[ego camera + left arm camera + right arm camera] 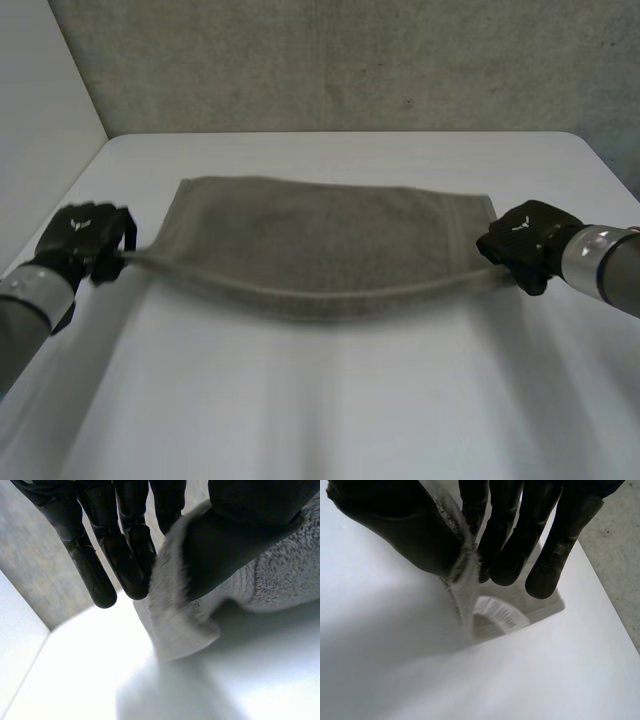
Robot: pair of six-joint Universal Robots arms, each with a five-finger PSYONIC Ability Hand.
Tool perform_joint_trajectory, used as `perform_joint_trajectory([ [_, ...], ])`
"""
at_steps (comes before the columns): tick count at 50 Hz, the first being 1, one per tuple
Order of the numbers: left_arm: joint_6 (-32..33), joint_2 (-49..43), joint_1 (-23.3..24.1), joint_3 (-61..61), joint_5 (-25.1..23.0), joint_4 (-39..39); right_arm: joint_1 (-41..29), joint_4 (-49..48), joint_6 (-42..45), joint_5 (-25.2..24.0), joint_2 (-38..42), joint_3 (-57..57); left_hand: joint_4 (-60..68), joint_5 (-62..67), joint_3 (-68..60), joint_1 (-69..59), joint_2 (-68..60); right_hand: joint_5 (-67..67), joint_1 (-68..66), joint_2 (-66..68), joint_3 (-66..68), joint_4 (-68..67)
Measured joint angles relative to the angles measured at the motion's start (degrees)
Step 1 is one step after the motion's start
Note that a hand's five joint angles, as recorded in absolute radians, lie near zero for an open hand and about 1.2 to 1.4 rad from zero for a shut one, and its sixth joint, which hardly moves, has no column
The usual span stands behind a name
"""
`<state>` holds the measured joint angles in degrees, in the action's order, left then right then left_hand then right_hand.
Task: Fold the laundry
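Note:
A grey towel [320, 240] hangs stretched between my two hands above the white table [330, 400], its near edge sagging in the middle and its far edge lying on the table. My left hand [85, 240] pinches the towel's near left corner [172, 625] between thumb [235, 535] and fingers [125, 555]. My right hand [525, 245] pinches the near right corner [465, 575] between thumb [395, 525] and fingers [505, 545]. Both corners are lifted off the table.
A rough grey wall [350, 60] stands behind the table's far edge. A pale wall [40, 110] runs along the left side. The table's rounded far right corner [585, 140] lies beyond my right hand.

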<state>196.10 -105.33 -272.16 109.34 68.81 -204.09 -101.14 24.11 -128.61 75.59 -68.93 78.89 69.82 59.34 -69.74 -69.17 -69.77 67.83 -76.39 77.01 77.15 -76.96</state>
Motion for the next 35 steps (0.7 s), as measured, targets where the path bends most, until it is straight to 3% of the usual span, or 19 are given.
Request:
perform_joint_trajectory([
  [7,8.7,11.3,-5.6,5.7,-4.2,13.3,4.1,6.4,0.9,-1.3,-8.8,1.0,0.0,0.0,0.0,0.0,0.0,0.0,0.0,0.0,0.0,0.0],
  [14,10.5,26.1,-13.5,6.7,-12.7,28.2,11.4,12.5,-0.4,-9.7,-19.2,-1.1,0.0,0.0,0.0,0.0,0.0,0.0,0.0,0.0,0.0,0.0],
  [20,10.0,29.2,-16.0,6.5,-18.6,30.3,14.2,13.3,-2.3,-15.4,-20.5,-1.7,0.0,0.0,0.0,0.0,0.0,0.1,0.0,0.0,0.0,0.0],
  [24,9.6,25.7,-14.4,5.7,-19.7,27.8,14.3,12.9,-3.1,-16.2,-17.0,-1.1,0.0,0.0,0.0,0.0,0.0,0.1,0.0,0.0,0.0,0.0],
  [28,9.4,18.3,-9.8,3.3,-18.8,22.7,13.0,12.4,-3.3,-14.1,-10.6,-1.1,0.0,0.0,0.0,0.0,0.0,0.1,0.0,0.0,0.0,0.0],
  [35,9.6,1.9,-0.9,-5.2,-9.4,13.1,9.4,8.4,-3.4,-6.8,1.4,-2.6,0.0,0.0,0.0,0.0,0.0,0.1,0.0,0.0,0.0,0.0],
])
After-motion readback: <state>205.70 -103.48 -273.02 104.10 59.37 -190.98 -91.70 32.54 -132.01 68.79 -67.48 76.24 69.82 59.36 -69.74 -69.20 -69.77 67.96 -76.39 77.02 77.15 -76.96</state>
